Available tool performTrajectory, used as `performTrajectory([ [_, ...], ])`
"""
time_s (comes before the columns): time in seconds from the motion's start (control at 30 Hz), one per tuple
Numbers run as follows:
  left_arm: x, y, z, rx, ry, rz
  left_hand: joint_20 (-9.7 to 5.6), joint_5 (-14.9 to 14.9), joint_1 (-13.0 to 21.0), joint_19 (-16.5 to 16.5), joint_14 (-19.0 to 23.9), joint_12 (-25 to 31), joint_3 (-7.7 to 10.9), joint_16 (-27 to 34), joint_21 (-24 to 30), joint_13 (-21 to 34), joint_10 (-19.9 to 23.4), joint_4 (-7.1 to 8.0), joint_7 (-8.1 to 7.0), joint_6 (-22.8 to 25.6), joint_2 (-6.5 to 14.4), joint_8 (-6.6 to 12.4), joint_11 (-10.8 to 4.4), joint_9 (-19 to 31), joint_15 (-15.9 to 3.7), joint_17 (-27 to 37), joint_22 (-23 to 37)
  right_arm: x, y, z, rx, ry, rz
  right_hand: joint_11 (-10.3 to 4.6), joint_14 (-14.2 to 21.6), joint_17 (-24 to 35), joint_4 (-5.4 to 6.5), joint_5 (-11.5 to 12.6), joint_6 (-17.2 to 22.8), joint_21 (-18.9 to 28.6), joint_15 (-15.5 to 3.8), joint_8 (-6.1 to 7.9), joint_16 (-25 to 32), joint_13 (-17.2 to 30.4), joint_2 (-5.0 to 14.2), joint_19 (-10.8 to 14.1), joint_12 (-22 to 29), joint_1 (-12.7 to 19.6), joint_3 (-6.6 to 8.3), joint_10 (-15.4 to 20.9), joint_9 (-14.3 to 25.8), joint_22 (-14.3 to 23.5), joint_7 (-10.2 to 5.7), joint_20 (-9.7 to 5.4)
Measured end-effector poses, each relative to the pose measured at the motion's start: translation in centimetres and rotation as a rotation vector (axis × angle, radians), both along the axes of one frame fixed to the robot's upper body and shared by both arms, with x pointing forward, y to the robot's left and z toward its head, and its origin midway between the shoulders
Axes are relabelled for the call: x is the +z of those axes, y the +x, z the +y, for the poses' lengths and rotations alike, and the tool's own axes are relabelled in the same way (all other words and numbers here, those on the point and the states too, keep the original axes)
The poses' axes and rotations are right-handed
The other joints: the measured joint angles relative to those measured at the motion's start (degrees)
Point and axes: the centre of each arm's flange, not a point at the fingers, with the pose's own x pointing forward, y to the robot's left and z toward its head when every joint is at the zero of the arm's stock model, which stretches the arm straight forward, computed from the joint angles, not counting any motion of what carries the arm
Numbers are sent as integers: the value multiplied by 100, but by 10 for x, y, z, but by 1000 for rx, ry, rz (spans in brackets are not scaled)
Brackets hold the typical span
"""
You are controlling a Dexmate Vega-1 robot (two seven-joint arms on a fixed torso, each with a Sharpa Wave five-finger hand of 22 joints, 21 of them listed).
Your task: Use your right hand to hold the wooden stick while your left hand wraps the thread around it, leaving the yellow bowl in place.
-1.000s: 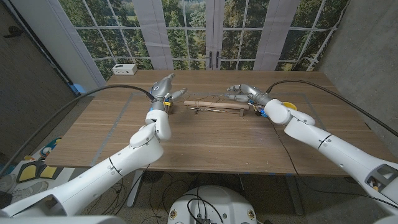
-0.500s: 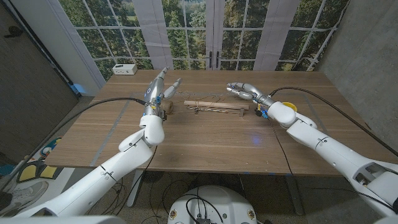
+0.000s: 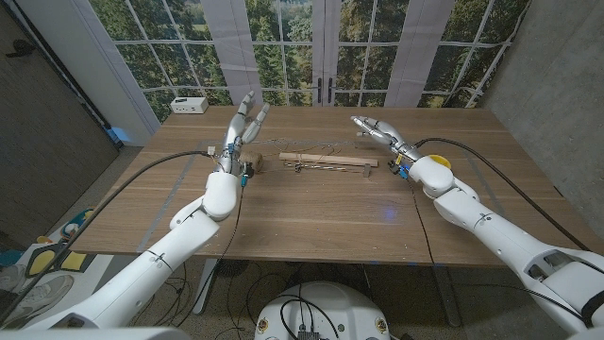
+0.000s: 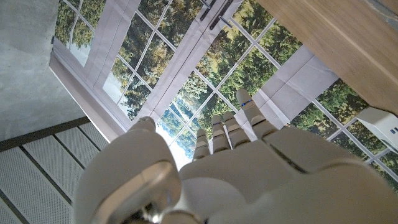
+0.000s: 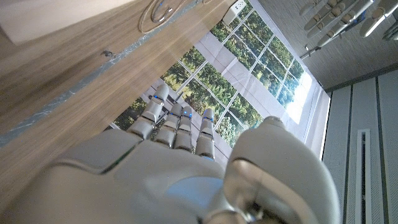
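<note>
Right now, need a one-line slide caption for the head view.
Both hands, left and right, raised open above the table, wooden stick lying unheld between them.

One wooden stick [image 3: 328, 161], two hands, one white box [image 3: 190, 104], perhaps one spool [image 3: 253, 163].

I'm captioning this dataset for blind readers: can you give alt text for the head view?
Both robot hands are raised open above the wooden table, the left robot hand and right robot hand flanking a wooden stick that lies untouched between them. Forest-view windows stand behind.
</note>
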Motion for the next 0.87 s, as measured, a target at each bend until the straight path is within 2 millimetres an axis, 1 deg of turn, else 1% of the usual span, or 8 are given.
performTrajectory([
  [0.07, -3, 4, 6, 15, -5, 9, 0, 45, -37, 0, -29, 0, 16, 0, -20, -19, 0, 16, 25, -10, 37, 0, 0, 0, 5, 0, 0, 2, -1, -1, 12, 18, -2, 20, 2, -12, 0, 0, 23, -13, 3, 0, 7, 0, 11, 0, 20, -11, 0, 20, -16, 0, 23, 0],
  [0.1, 3, -1, -1, -118, -31, -20, -1, 45, -37, 1, -39, 0, 16, 0, -20, -25, 0, 16, 52, -7, 37, 0, 0, 0, -5, 0, 0, -7, -2, -3, 19, 60, 10, 21, 13, -12, 0, 0, 22, -13, 13, 0, 35, -14, 24, 0, 20, -24, 0, 21, -16, 0, 22, 0],
  [0.17, 2, 1, 4, -145, -40, -18, -41, 45, -68, -1, -39, 0, 16, 0, -23, -26, 0, 16, 70, 11, 68, 28, 0, 0, -4, 0, 0, -8, -5, -4, 34, 102, 7, 19, 23, -36, 0, 0, 22, -13, 23, 0, 45, -26, 53, 0, 20, -53, 0, 22, -16, 0, 22, 0],
  [0.3, -2, 5, 10, -176, -64, -11, -41, 75, -67, -1, -58, 0, 38, 0, -32, -26, 0, 38, 117, 37, 68, 29, 0, 1, -23, 0, 0, -14, -9, -5, 47, 159, 5, 20, 23, -65, 0, 0, 45, -59, 23, 0, 45, -53, 59, 0, 43, -105, 0, 65, -16, 0, 46, 1],
  [0.5, -10, 10, 19, -189, -94, -3, -71, 89, -144, 30, -57, 0, 39, 0, -64, -53, -23, 38, 142, 25, 38, 50, 23, 1, -23, 0, -1, -24, -18, -11, 49, 266, -8, 19, 65, -136, -24, 0, 93, -87, 64, 4, 45, -80, 75, 22, 43, -166, -21, 126, -16, 0, 94, -22],
  [0.57, -14, 10, 19, -194, -97, -2, -91, 89, -159, 9, -57, 0, 38, 0, -64, -53, -31, 38, 143, 24, 24, 50, 31, 1, -23, 0, -1, -28, -20, -12, 50, 296, -12, 39, 86, -163, -65, 20, 93, -87, 43, 22, 45, -101, 75, 45, 43, -166, -29, 145, -16, 1, 94, -18],
  [0.7, -23, 11, 20, -191, -92, 1, -123, 89, -210, 41, -57, 0, 39, 0, -107, -53, -30, 38, 142, 24, 1, 50, 31, 1, -23, 0, -1, -35, -26, -13, 52, 345, -22, 60, 117, -218, -65, 34, 146, -109, 73, 22, 45, -129, 75, 78, 84, -166, -29, 206, -16, 1, 146, 16],
  [0.87, -31, 13, 20, -176, -93, 5, -123, 89, -263, 41, -57, 0, 15, 0, -107, -72, -30, 15, 142, 24, -53, 50, 31, 1, -24, 1, -1, -38, -28, -15, 43, 374, -27, 60, 117, -251, -88, 34, 156, -130, 73, 22, 45, -132, 75, 104, 84, -227, -53, 206, -16, 1, 156, 1],
])
